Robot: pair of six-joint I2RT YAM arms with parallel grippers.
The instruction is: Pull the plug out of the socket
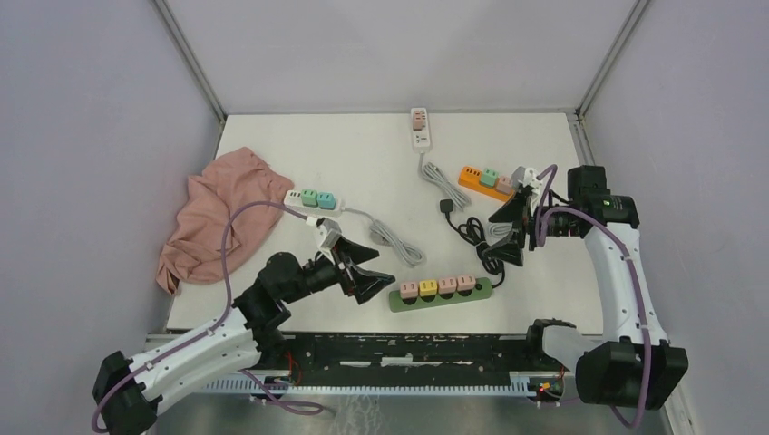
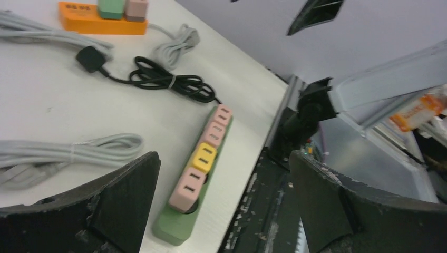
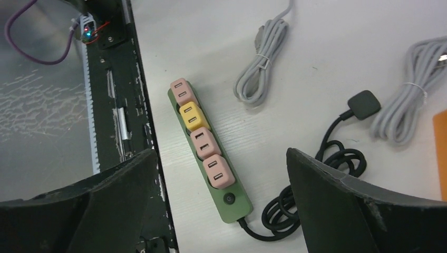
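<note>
**Item:** green power strip (image 1: pixel 442 299) with four plugs seated in a row: end pink plug (image 1: pixel 409 290), yellow plug (image 1: pixel 428 288), then two more pink ones.

**Location:** the near edge of the table (image 1: pixel 363 145), about centre.

**Long axis:** left to right along that edge, with the right end angled slightly away from you.

**Left gripper** (image 1: pixel 379 270): released, jaws spread wide, holding nothing. It sits just beside the strip's left end and points toward it, so the end pink plug is the first thing ahead. This is your nearer arm. From its wrist camera the row runs away lengthwise, so you will probably need to close across a plug's short sides.

**Right gripper** (image 1: pixel 508 234): released and empty. It hangs over the black cord coil (image 1: pixel 482 246), beyond the strip's right end. Its wrist camera looks down on the whole strip, which suits it to pressing the body down while the other arm pulls.

**Surroundings:**
- The black cord leaves the strip's right end.
- Grey cable bundle (image 1: pixel 399 241), behind the strip.
- Orange power strip (image 1: pixel 479 179), far right.
- White power strip (image 1: pixel 419 127), at the back.
- White strip with teal plugs (image 1: pixel 313 198) and pink cloth (image 1: pixel 218 217), to the left.

Nothing lies between the left gripper and the end plug.

**Risk:** the strip looks unanchored and may lift with the plug.
</note>
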